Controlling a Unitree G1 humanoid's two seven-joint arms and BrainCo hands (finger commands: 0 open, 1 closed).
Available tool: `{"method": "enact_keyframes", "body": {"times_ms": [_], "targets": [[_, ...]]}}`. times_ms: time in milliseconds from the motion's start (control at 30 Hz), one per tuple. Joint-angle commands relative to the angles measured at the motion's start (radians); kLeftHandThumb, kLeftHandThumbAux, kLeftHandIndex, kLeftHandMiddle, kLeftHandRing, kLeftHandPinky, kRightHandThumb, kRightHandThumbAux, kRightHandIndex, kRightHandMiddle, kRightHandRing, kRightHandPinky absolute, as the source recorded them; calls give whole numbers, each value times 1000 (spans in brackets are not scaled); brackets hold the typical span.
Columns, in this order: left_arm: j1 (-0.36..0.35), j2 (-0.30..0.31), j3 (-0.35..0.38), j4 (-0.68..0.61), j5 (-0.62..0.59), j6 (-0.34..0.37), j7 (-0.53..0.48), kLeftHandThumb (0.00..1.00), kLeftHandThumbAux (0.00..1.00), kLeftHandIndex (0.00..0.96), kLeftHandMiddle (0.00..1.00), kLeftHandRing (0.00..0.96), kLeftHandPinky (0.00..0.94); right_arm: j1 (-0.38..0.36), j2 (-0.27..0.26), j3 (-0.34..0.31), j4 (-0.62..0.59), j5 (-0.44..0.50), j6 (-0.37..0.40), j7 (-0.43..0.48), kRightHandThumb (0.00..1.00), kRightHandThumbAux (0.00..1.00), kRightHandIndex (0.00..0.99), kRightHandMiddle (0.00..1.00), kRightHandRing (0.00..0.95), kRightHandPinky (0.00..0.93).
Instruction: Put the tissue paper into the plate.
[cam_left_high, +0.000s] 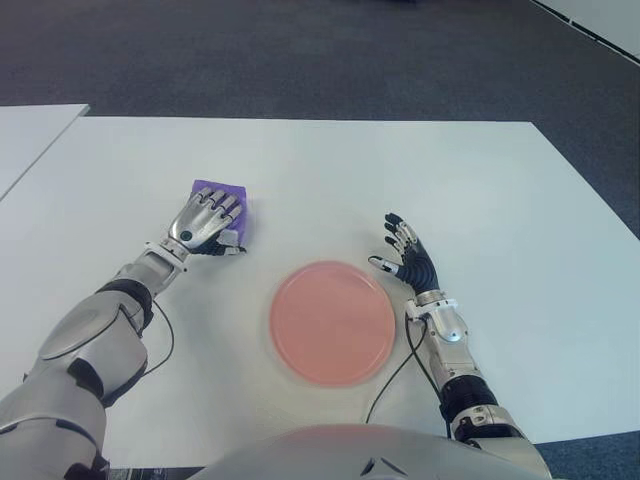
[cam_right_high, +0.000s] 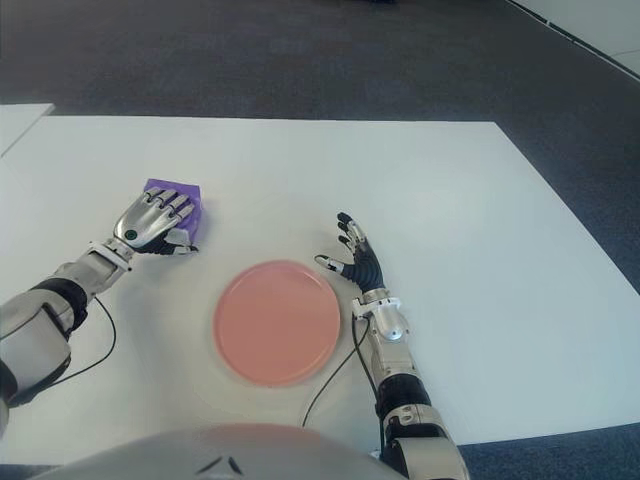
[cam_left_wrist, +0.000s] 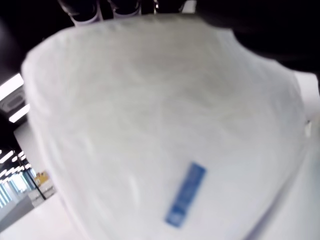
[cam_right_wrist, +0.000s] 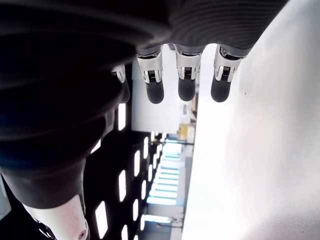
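— Purple, that's the small soft tissue-paper pack (cam_left_high: 224, 192) over on the robot's left side of the white worktop (cam_left_high: 480, 190). See it?

— I do. The left hand (cam_left_high: 205, 224) lies right over it, metal fingers (cam_left_high: 222, 206) draped across the top, thumb at the near edge. From its wrist camera a pale, crinkly wrapper with a blue label (cam_left_wrist: 186, 193) fills nearly everything.

— So it has hold of the pack?

— Fingers are curled onto it, touching. The pack looks to be sitting on the worktop; whether it's lifted at all, I cannot tell.

— And the plate?

— Round salmon-pink plate (cam_left_high: 332, 322), flat on the worktop nearer the robot's body, between the two arms. It sits apart from the pack, off to the pack's right and closer in.

— The other hand?

— The right hand (cam_left_high: 408, 256) shows just beside the plate's right rim, black fingers (cam_right_wrist: 186, 82) spread and relaxed, holding nothing.
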Motion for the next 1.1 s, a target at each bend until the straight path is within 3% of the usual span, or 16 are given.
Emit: {"method": "enact_keyframes", "body": {"times_ms": [33, 400, 700, 1100], "targets": [[78, 10, -55, 57, 64, 16, -24, 994, 676, 420, 356, 397, 469, 136, -12, 6, 72, -9, 26, 14, 0, 779, 12, 0, 0, 0], [101, 4, -34, 67, 21, -1, -67, 1000, 679, 509, 372, 399, 484, 142, -18, 6, 53, -5, 39, 37, 0, 734, 13, 0, 0, 0], [105, 1, -11, 65, -9, -22, -73, 1000, 663, 642, 475, 405, 515, 148, -19, 5, 35, 12, 67, 59, 0, 707, 10, 0, 0, 0], [100, -1, -4, 65, -8, -30, -48, 1000, 665, 654, 464, 400, 517, 143, -12, 3, 47, 21, 46, 61, 0, 698, 13, 0, 0, 0]]}}
